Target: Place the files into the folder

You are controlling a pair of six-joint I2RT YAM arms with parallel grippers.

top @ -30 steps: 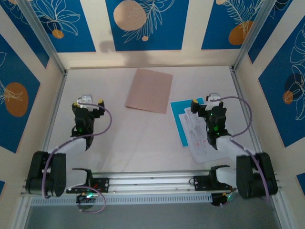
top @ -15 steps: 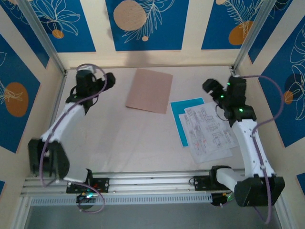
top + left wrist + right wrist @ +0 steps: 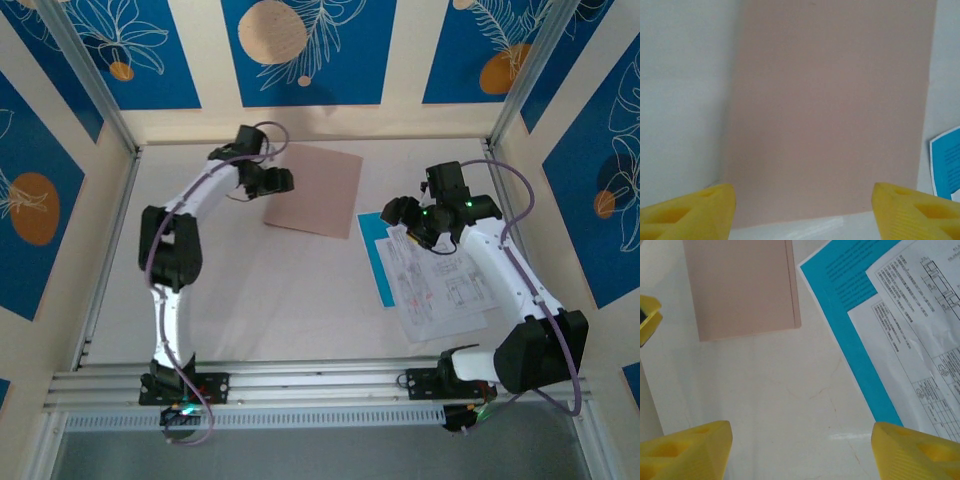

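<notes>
On the white worktop (image 3: 280, 290), towards the far middle, one pinkish-tan folder (image 3: 320, 190) lies flat and a little askew. Just beside it on the right, apart from it, sit the files: one cyan sheet (image 3: 377, 262) at the bottom, with two white printed sheets (image 3: 445, 295) that I can count overlapping on top and spreading towards the near right. The left hand (image 3: 283, 181) hangs over the folder's left edge, its yellow fingers (image 3: 687, 212) spread wide with nothing between them. The right hand (image 3: 400, 212) sits above the cyan sheet's far corner, likewise spread wide and holding nothing.
</notes>
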